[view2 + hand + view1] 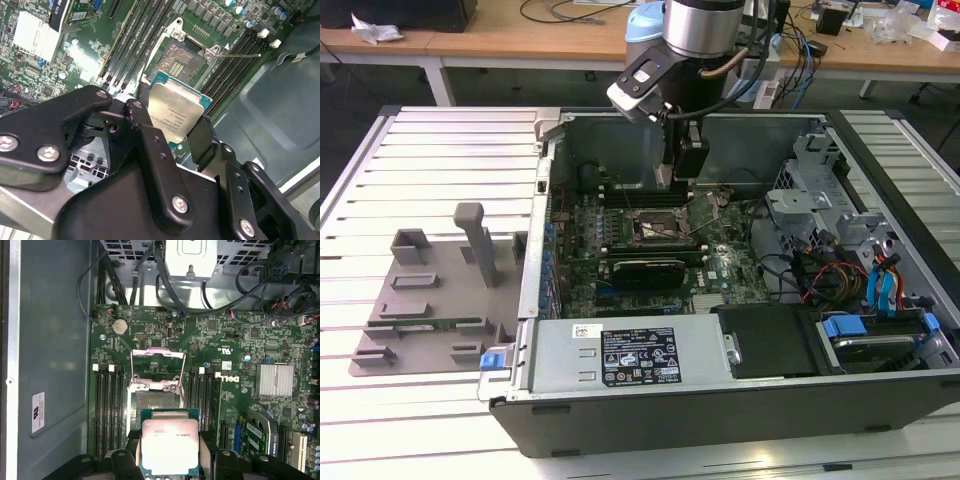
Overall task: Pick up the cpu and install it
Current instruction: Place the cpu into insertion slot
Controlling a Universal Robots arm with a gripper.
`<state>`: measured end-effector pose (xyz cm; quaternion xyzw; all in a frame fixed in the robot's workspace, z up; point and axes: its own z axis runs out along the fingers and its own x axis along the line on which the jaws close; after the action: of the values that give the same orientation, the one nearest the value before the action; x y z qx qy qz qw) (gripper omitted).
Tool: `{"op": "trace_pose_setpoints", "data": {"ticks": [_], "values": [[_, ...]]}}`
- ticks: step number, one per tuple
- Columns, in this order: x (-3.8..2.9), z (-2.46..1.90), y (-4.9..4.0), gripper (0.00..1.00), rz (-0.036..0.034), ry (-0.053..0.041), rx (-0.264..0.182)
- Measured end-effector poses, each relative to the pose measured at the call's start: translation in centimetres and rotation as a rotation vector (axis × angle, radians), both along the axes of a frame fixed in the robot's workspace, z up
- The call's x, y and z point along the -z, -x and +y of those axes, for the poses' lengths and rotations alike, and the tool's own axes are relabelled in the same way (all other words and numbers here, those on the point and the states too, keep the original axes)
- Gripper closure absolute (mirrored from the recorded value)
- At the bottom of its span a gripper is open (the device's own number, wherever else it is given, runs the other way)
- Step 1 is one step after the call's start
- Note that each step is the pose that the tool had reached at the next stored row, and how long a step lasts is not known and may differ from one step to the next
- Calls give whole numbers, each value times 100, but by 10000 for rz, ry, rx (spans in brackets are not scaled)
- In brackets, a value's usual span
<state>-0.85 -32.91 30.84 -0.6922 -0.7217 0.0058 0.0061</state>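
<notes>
cpu in end effector, above mobo near socket, inside case.

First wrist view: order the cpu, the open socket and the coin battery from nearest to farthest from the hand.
1. cpu, clamped in the hand.
2. open socket, directly beyond the cpu.
3. coin battery, past the socket's raised frame.

Probably a robotics lab: open computer case on slatted metal table, cable-strewn wooden desks behind.

gripper has clear drop to bare socket | memory slots flank both sides | raised frame beyond
</notes>
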Motion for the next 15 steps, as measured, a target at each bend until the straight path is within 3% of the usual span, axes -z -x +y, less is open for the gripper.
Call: {"op": "trace_pose_setpoints", "data": {"ticks": [15], "values": [[96,0,0,45,0,0,0]]}}
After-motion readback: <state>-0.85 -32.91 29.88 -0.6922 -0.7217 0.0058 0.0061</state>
